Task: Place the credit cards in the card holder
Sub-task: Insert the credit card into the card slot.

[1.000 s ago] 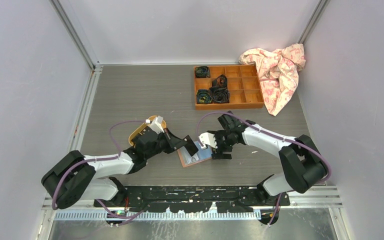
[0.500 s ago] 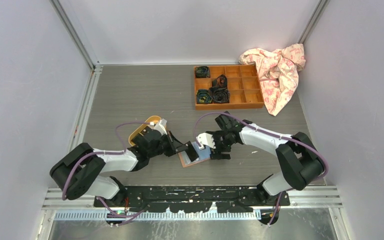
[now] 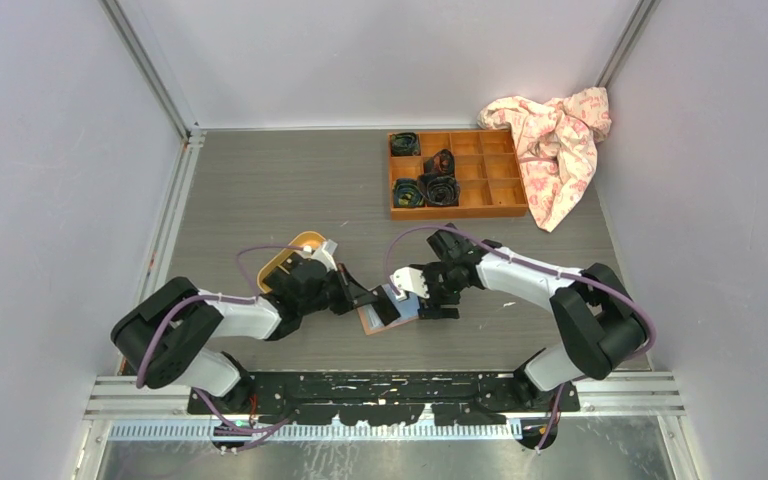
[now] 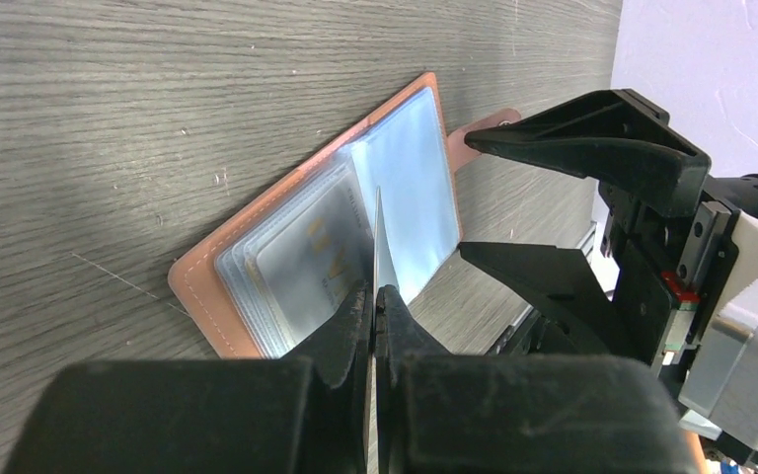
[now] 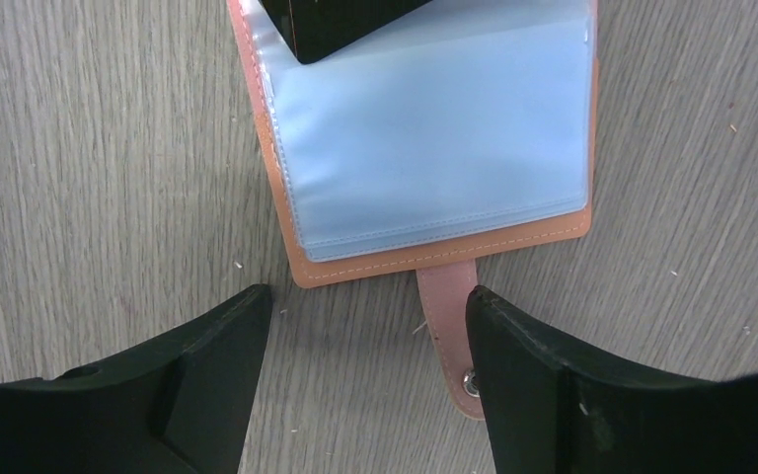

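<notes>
The salmon-pink card holder (image 3: 400, 312) lies open on the table, its bluish clear pockets up (image 4: 405, 188) and its snap tab (image 5: 451, 326) pointing at the right arm. My left gripper (image 4: 376, 296) is shut on a thin card (image 4: 378, 232), seen edge-on, whose far edge rests at the pockets in the holder's middle. My right gripper (image 5: 370, 336) is open and empty, its fingers (image 5: 207, 346) straddling the tab end of the holder (image 5: 434, 158) just above the table. A dark shape at the holder's far edge, the left gripper's tip or its card, shows in the right wrist view (image 5: 345, 25).
A yellow oval tray (image 3: 290, 258) sits behind the left gripper (image 3: 378, 299). An orange-brown compartment box (image 3: 480, 185) with dark rolled items stands at the back right, a pink patterned cloth (image 3: 558, 135) beside it. Grey walls close in the table.
My left gripper has come down with the card, onto the open card holder. My right gripper has stayed at the holder's tab end.
</notes>
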Motion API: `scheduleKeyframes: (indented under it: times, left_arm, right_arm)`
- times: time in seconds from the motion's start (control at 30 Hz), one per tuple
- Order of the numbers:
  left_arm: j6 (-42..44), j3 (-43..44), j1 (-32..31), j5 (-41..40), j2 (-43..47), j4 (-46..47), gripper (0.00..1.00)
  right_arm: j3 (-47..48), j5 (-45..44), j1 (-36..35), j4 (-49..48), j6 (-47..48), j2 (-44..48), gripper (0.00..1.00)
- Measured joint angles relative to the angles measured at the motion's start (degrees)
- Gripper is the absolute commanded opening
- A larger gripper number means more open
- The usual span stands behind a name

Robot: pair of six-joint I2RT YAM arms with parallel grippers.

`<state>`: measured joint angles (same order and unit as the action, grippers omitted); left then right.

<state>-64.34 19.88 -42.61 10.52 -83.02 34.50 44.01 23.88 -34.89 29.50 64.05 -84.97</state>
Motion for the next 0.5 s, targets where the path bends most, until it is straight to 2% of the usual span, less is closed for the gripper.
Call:
scheduleKeyframes:
  times: [0.5]
  left_arm:
    - [-2.86, 1.36, 0.0, 1.99, -6.71, 3.63, 0.0]
  right_arm:
    - [1.11, -0.09, -1.46, 0.11, -0.44, -1.31, 0.75]
